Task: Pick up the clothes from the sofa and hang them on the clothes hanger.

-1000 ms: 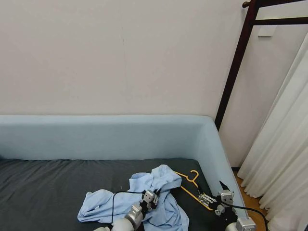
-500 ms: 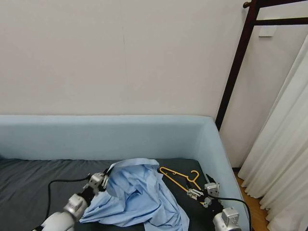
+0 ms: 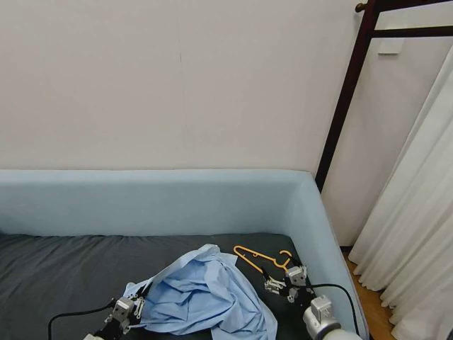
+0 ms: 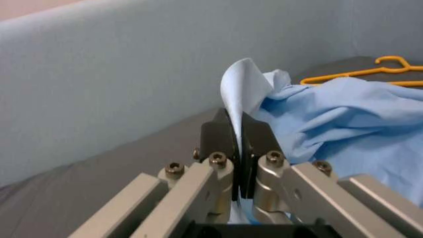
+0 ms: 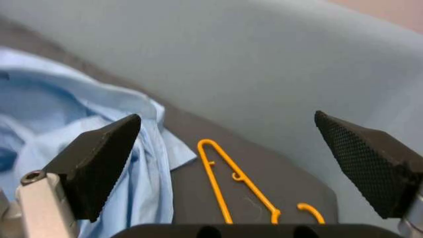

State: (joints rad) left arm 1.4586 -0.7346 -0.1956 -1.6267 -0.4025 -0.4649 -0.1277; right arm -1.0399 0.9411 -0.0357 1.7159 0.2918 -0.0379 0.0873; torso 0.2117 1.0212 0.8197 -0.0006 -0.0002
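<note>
Where the dark grey seat of the sofa runs toward its right-hand corner, the light blue shirt lies in a rumpled heap. Part of it is raised in a soft peak, and the rest lies in loose folds over the cushion. The left claw is at the shirt's left edge, low over the seat. In the left wrist view this claw is pinched tight on a fold of the shirt, and the cloth stands up in a thin flap between the two dark fingers.

Just beside the shirt on its right, the orange hanger rests on the seat with its hook toward the sofa's right arm. The right claw hovers close by it, between the shirt and that arm. In the right wrist view this claw is spread wide with nothing in it. The hanger lies on the seat beyond its black fingertips, next to the shirt's edge.

The sofa's pale blue back rises behind against a plain wall. A dark wooden rack stands past the right arm, with a white curtain beside it.
</note>
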